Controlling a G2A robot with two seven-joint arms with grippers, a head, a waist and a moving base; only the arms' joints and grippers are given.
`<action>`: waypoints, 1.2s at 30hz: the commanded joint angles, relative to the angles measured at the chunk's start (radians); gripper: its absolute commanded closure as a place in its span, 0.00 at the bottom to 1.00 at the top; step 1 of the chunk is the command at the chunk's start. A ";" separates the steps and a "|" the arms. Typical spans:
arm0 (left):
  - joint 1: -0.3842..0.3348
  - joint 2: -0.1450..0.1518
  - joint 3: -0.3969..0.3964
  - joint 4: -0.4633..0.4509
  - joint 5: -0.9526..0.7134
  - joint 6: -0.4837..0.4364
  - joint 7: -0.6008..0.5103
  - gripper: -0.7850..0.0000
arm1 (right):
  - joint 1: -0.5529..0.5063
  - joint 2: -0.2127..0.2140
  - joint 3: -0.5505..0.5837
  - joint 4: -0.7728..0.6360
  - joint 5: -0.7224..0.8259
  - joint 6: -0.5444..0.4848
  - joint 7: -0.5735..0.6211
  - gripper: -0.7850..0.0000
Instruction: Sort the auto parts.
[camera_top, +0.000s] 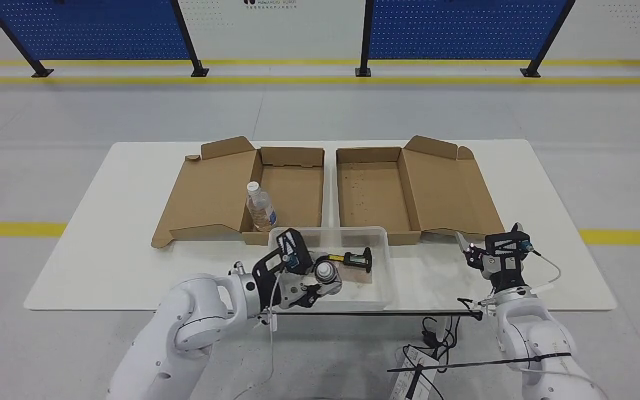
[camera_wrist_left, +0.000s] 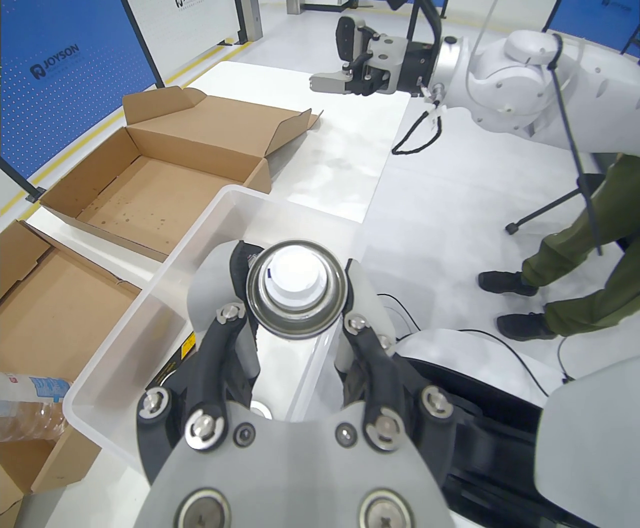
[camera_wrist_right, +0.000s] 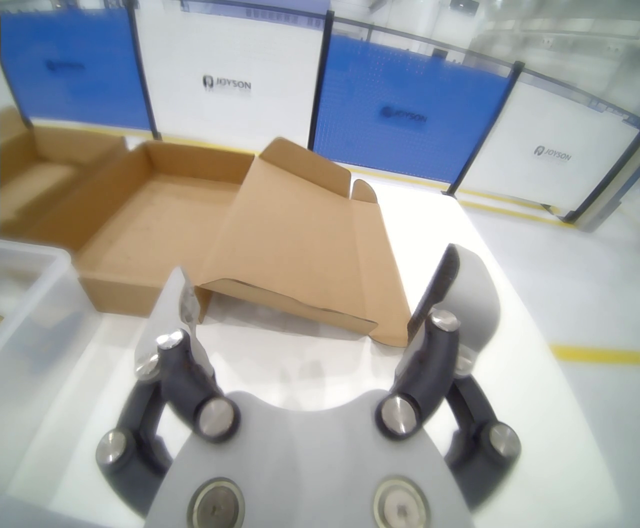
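- Top view: the left gripper (camera_top: 320, 273) is over the clear plastic bin (camera_top: 330, 231) at the near edge of the table (camera_top: 100, 230), its fingers closed around a spray can (camera_top: 326, 271).
- Top view, count: two open cardboard boxes, the left box (camera_top: 295, 195) and the right box (camera_top: 372, 198). There is one plastic bottle (camera_top: 260, 206) standing in the left box, one can in the grip, and one dark part (camera_top: 356, 261) lying in the bin.
- Top view: the right gripper (camera_top: 494, 250) sits above the table's right end, well apart from the bin.
- Left wrist view: the can (camera_wrist_left: 296, 292) is clamped between both fingers (camera_wrist_left: 210, 280) above the bin's wall (camera_wrist_left: 147, 290). The right box's floor (camera_wrist_left: 150, 200) shows bare cardboard.
- Right wrist view: the right gripper (camera_wrist_right: 315, 290) has its fingers (camera_wrist_right: 460, 280) spread wide and holds nothing. It faces the right box (camera_wrist_right: 165, 210).
- Progress, as I judge it: one item is sorted, the can is lifted but not yet placed, and the dark part remains in the bin, so the task is roughly a third done.
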 joint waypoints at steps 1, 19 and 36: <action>-0.005 0.002 0.004 0.006 0.000 0.000 0.000 1.00 | 0.000 0.000 0.000 0.000 0.000 0.000 0.000 0.00; -0.077 0.005 0.002 0.065 0.120 0.168 0.131 1.00 | 0.000 0.000 0.000 0.000 0.000 0.000 0.000 0.00; -0.154 -0.021 0.069 0.202 0.219 0.478 0.236 1.00 | 0.000 0.000 0.000 0.000 0.000 0.000 0.000 0.00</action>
